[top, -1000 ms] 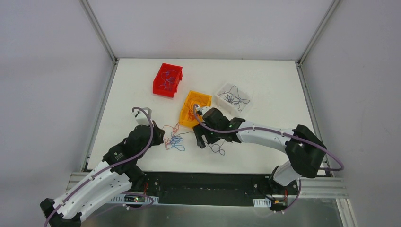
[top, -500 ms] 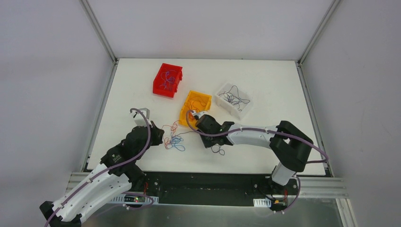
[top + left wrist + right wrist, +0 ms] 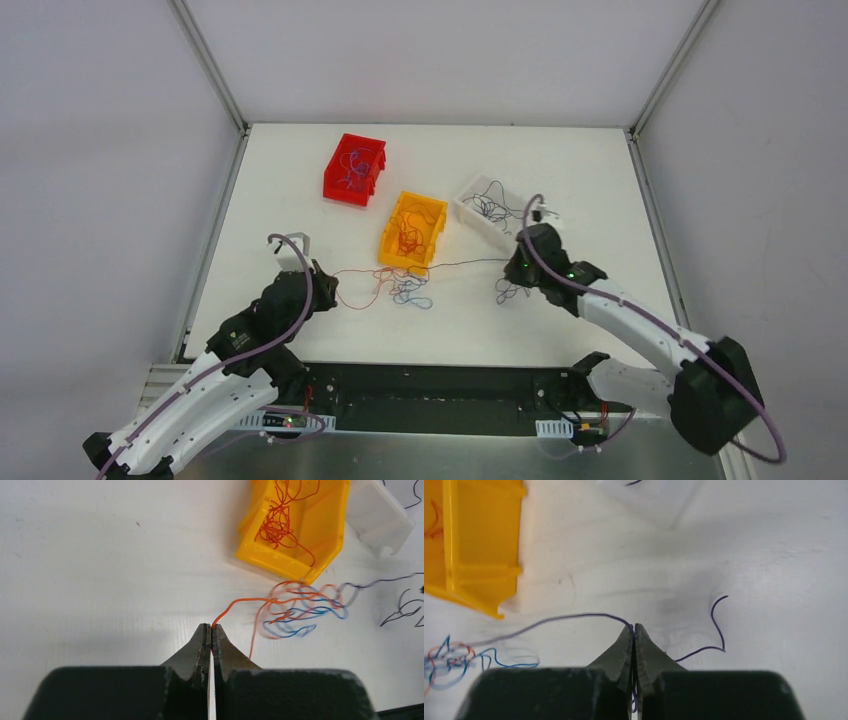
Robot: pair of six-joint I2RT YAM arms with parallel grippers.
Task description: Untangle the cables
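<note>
**A:** Top external view first. Where are the cables [image 3: 405, 290]?

**B:** They lie knotted on the counter [image 3: 280, 200], just in front of the yellow bin [image 3: 438, 235] and between the two arms. Blue, orange and dark strands loop through one another there.

**A:** What about the left gripper [image 3: 211, 629]?

**B:** Its jaws are pressed together on an orange cable [image 3: 235, 601], pinched right at the tips. From there the strand curves away to the right and joins the knot.

**A:** And the right gripper [image 3: 634, 629]?

**B:** It is closed too, with a dark cable [image 3: 574, 617] nipped between the tips. That strand runs left past the yellow bin's corner towards the knot, almost in a straight line. A loose dark strand [image 3: 719, 625] curls on the counter just to the right of the fingers.

**A:** And the bins?

**B:** The red bin [image 3: 345, 190] stands far left and holds blue strands. The yellow bin holds orange ones. The white bin [image 3: 478, 222] holds dark ones and sits just beyond the right gripper.
</note>
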